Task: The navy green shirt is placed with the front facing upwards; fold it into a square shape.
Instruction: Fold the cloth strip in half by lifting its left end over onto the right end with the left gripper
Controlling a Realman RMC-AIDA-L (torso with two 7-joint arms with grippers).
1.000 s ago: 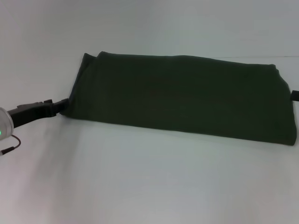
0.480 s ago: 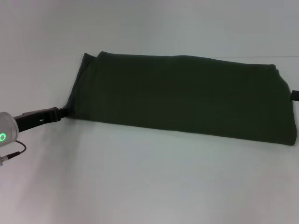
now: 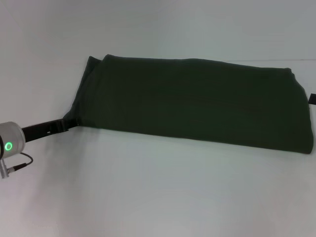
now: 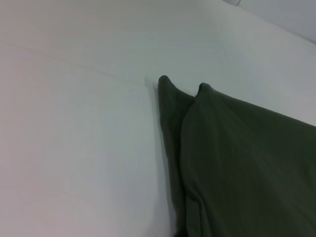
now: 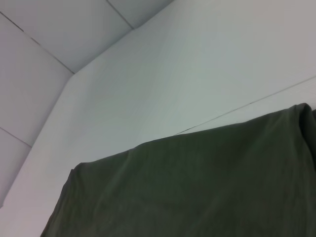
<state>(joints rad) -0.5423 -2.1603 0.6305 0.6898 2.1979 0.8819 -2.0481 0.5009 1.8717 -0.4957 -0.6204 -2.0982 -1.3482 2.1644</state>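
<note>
Table: white surface filling the head view, with wide bare room lying in front of the shirt and to its left; a thinner bare strip is running behind it. A faint seam line is showing on the surface past the shirt's far edge in both wrist views.

Navy green shirt: lying flat across the middle and right of the table, folded into a long band running left to right. No lettering or label is showing. Far edge is running fairly straight, near edge is slanting down toward the right. Right end is sitting near the frame edge. At the left end two layers are showing, the under layer poking out past the upper one; the left wrist view is showing this as two pointed corners side by side.

Left gripper: reaching in low from the left edge of the table, its dark tip touching the shirt's left near corner. The fingers are partly open; can't tell whether any cloth is caught between them.

Right gripper: only a small dark sliver is peeking in at the right frame edge, just beside the shirt's right end. Finger state can't be made out.
</note>
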